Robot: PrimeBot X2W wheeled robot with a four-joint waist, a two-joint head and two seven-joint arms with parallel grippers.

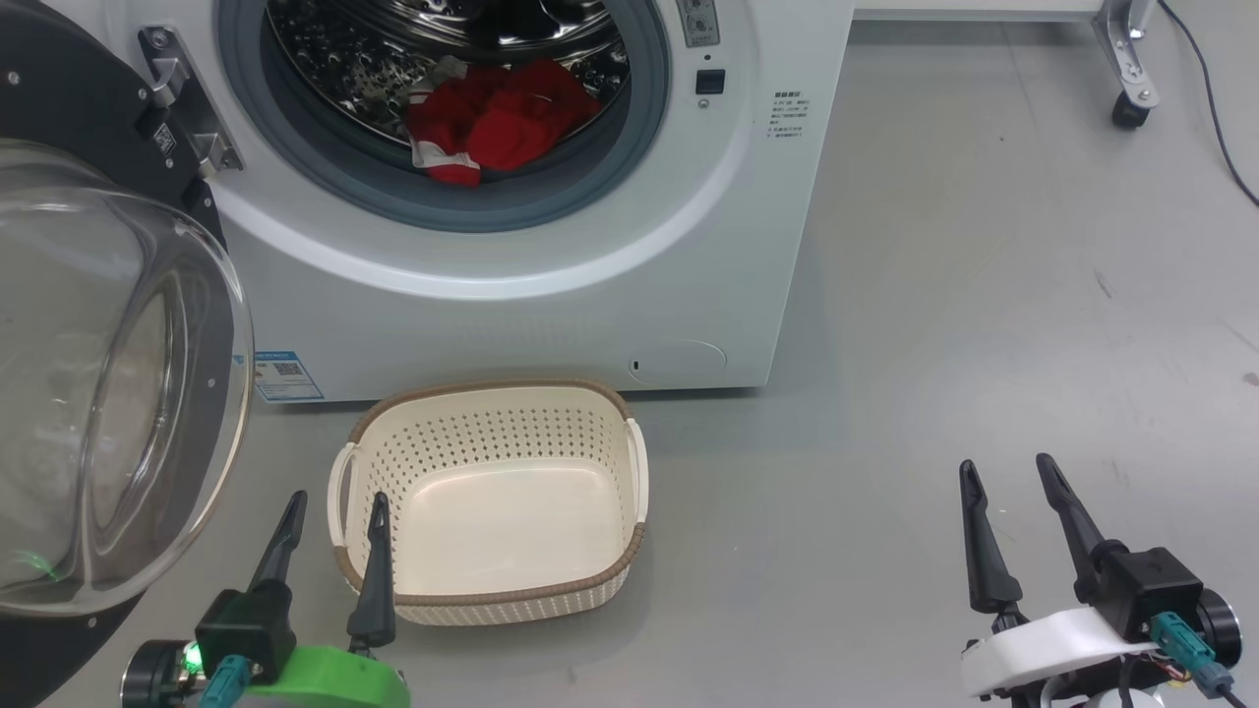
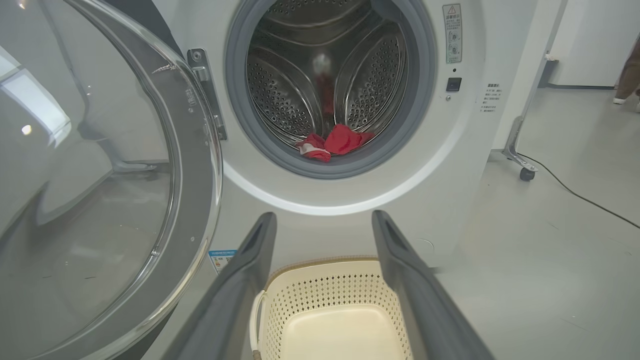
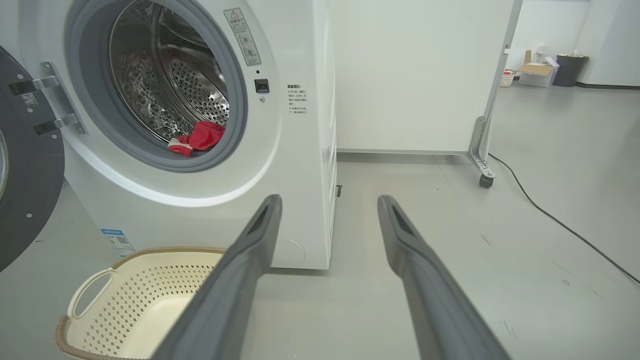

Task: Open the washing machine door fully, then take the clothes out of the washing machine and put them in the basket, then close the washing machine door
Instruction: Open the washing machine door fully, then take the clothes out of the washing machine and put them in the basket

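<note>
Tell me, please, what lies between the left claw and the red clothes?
In the head view: the cream basket, then the washing machine's white front and grey gasket.

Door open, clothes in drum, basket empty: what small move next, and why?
Likely raise the left gripper toward the clothes in the drum: the washing machine door stands wide open, the basket is empty, and that open gripper faces the drum.

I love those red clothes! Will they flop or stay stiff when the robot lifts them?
Probably floppy: the clothes lie crumpled in soft folds. Likely light, being a small heap. A dangling end may snag the gasket.
</note>
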